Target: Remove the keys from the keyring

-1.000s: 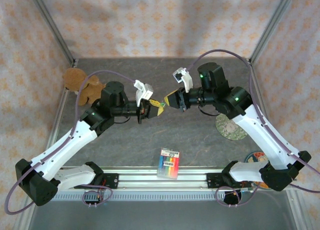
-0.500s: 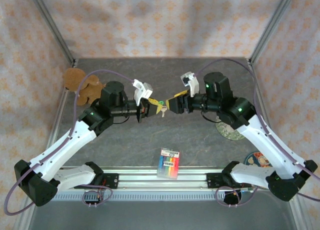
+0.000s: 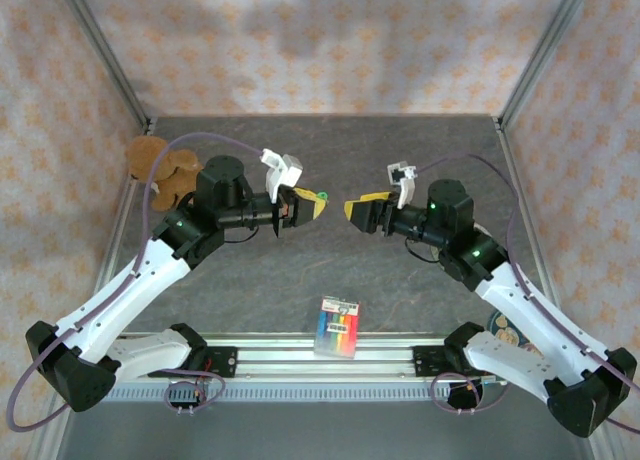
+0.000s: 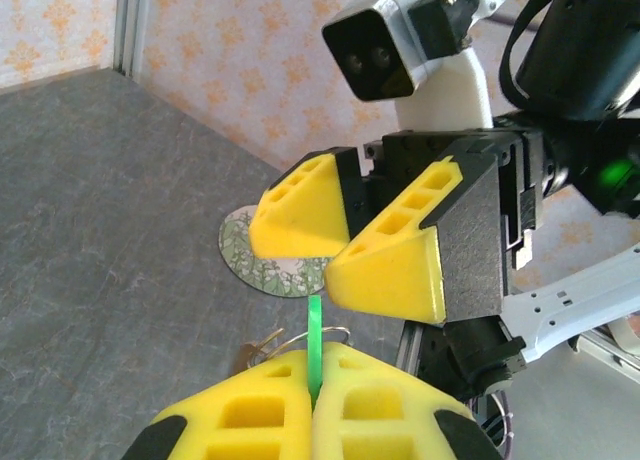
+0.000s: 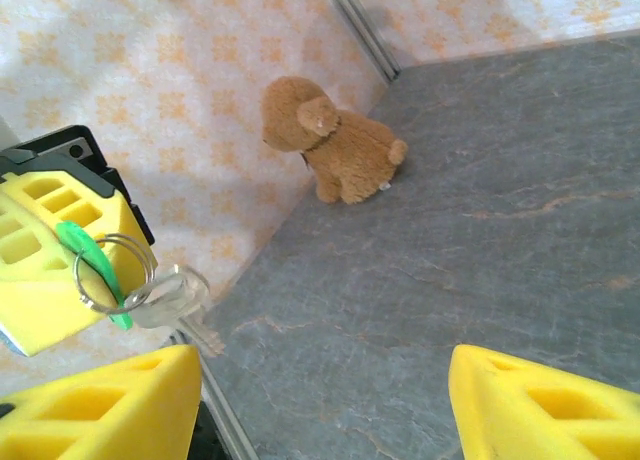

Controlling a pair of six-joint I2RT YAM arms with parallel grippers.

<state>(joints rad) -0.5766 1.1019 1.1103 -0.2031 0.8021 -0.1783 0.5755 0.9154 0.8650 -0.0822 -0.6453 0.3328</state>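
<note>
Top view, left gripper (image 3: pixel 312 208): its pads are pressed together on the green-headed key (image 3: pixel 322 196), held in the air above the middle of the table (image 3: pixel 420 160).
Top view, right gripper (image 3: pixel 353 209): it faces the left one tip to tip with a clear gap between them and touches nothing. How wide its jaws stand cannot be told from here.
Top view, rainbow-striped pack (image 3: pixel 338 326): it lies flat at the middle of the table's near edge, well apart from both grippers.
Top view, plush dog (image 3: pixel 160 167): it is at the far left corner, just behind the left arm.
Left wrist, left gripper: the two yellow pads meet, with the green key head pinched edge-on in the seam.
Left wrist, right gripper: it is straight ahead, its two yellow fingers a little apart with nothing between them.
Left wrist, patterned disc (image 4: pixel 245 265): it lies flat on the table, partly hidden behind the right gripper's fingers.
Right wrist, right gripper: its fingers are spread wide and hold nothing, with bare table between them.
Right wrist, keyring (image 5: pixel 150 270): it is threaded through the green head, which lies against the left gripper's yellow pad.
Right wrist, silvery key (image 5: pixel 175 300): it hangs on the keyring in the air, clear of the pads, blade pointing down and to the right.
Right wrist, plush dog: it sits upright on the table, close to the wall.
</note>
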